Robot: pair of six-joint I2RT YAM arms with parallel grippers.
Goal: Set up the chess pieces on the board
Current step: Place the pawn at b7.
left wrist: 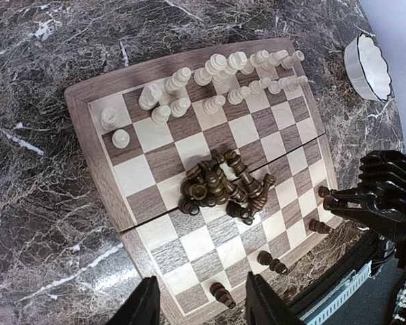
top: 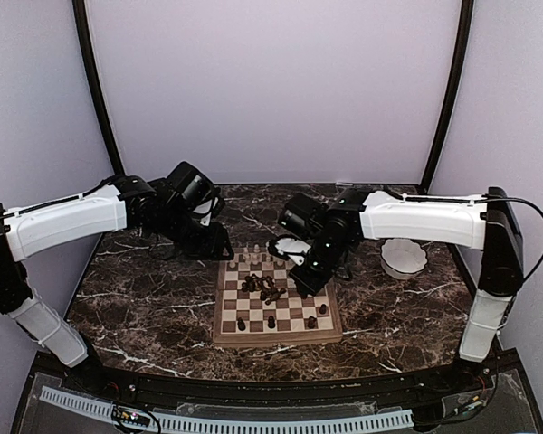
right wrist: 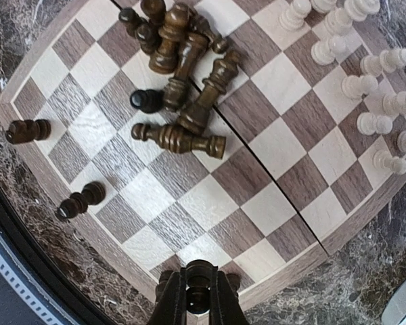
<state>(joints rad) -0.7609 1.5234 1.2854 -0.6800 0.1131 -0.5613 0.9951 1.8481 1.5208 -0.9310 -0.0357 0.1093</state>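
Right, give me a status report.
Left gripper open above square wooden checkered chessboard. Right gripper shut on dark brown chess piece. Other dark pieces heaped mid-board, cream pieces standing.

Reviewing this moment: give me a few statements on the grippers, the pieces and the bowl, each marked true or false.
1. The right gripper has its jaws shut on a dark piece. True.
2. The left gripper holds a pale piece. False: its jaws stand open and empty.
3. A heap of dark pieces lies in the middle of the board. True.
4. The white bowl sits on the board. False: it stands on the table beside it.
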